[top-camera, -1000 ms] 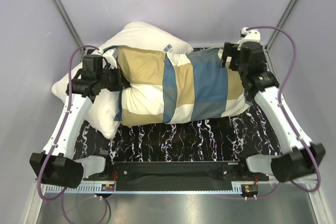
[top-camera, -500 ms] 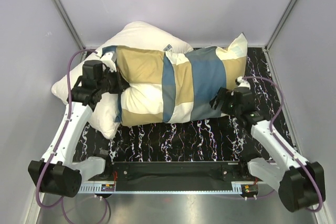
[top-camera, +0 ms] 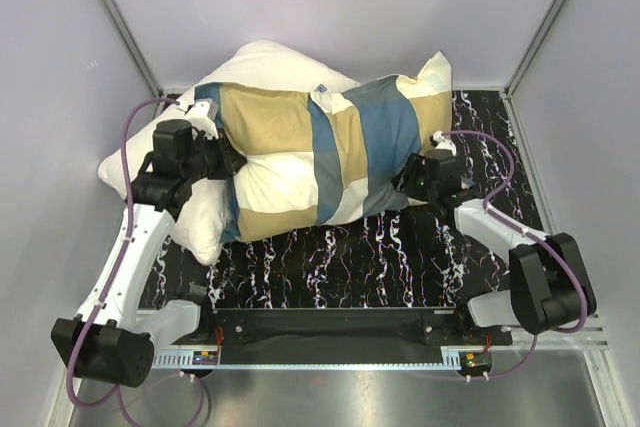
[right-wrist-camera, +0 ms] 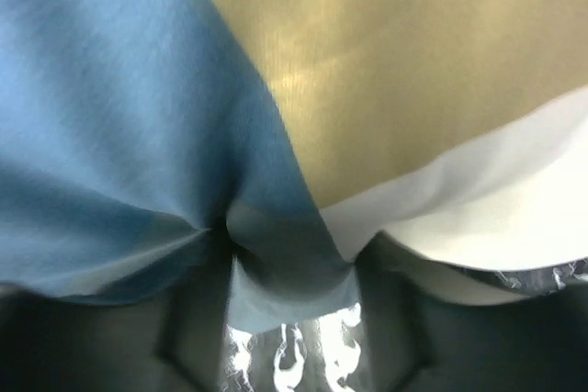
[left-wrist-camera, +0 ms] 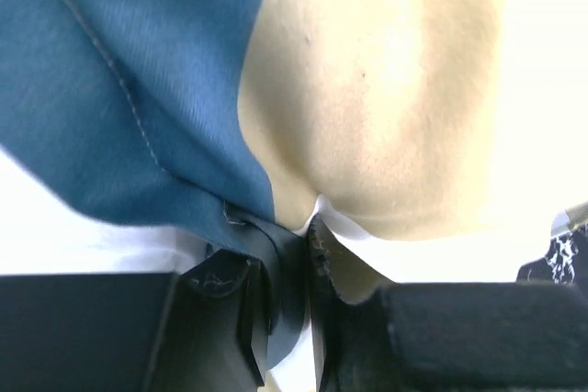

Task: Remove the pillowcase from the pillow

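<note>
The checked pillowcase [top-camera: 330,157] in teal, tan and cream lies stuffed across the middle of the table. The pillow is inside it and almost wholly hidden. My left gripper [top-camera: 228,159] is at the case's left end. In the left wrist view its jaws [left-wrist-camera: 292,231] are pinched on a fold of the case's blue fabric [left-wrist-camera: 138,89]. My right gripper [top-camera: 408,182] is at the near right edge of the case. In the right wrist view it [right-wrist-camera: 289,291] is closing around a thick bunch of blue cloth [right-wrist-camera: 119,89].
A plain white pillow [top-camera: 265,62] with a small printed label lies under and behind the cased one, spilling out at the left. The tabletop [top-camera: 350,267] is black marble pattern, shown below the cloth in the right wrist view [right-wrist-camera: 285,355]. Grey walls enclose three sides.
My right arm swung from the far right end of the case round to its near right edge and is closing on cloth. The case's right end shifted left and back. My left arm barely moved.
</note>
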You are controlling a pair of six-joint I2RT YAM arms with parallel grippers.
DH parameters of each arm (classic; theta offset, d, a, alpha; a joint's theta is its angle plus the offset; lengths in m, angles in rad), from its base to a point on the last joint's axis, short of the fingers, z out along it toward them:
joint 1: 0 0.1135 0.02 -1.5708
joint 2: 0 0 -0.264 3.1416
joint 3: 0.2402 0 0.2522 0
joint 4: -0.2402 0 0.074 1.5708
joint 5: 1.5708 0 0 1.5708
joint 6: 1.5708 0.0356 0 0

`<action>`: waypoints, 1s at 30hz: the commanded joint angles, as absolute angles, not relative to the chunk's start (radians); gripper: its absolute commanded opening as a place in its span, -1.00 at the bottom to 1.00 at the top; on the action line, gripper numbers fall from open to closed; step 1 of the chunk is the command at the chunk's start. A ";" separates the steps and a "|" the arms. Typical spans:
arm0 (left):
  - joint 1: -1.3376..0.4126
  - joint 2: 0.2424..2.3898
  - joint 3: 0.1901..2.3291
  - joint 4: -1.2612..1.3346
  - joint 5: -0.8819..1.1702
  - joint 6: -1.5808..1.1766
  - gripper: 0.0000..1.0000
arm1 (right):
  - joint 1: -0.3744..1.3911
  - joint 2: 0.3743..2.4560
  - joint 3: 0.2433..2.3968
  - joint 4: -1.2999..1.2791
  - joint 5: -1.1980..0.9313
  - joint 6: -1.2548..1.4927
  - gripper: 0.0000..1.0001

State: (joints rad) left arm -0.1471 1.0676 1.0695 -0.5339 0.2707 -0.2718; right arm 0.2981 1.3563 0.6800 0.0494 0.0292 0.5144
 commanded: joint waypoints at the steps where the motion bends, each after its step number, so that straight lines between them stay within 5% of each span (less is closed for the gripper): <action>1: -0.143 1.026 1.065 -0.397 0.229 -0.279 -0.62 | 0.311 1.407 0.718 0.167 0.054 0.491 -0.12; 3: -0.143 1.037 1.058 -0.405 0.222 -0.275 -0.78 | 0.313 1.425 0.739 0.172 0.045 0.465 -0.56; 4: -0.143 1.045 1.063 -0.413 0.216 -0.270 -0.87 | 0.311 1.428 0.756 0.158 0.043 0.460 -0.96; 5: -0.143 1.052 1.069 -0.422 0.212 -0.265 -0.96 | 0.311 1.422 0.764 0.141 0.043 0.460 -1.00; 19: -0.219 1.137 1.117 -0.523 0.189 -0.160 -1.00 | 0.339 0.754 0.890 -0.462 0.224 0.416 -1.00; 30: -0.449 1.380 1.198 -0.712 0.141 -0.123 -1.00 | 0.341 0.628 0.792 -0.617 0.277 0.519 -1.00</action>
State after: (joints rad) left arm -0.4034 1.3228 1.1213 -0.6949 0.1318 -0.1516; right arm 0.3374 0.7128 0.7731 -0.6518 0.2058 0.4717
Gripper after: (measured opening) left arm 0.031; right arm 0.030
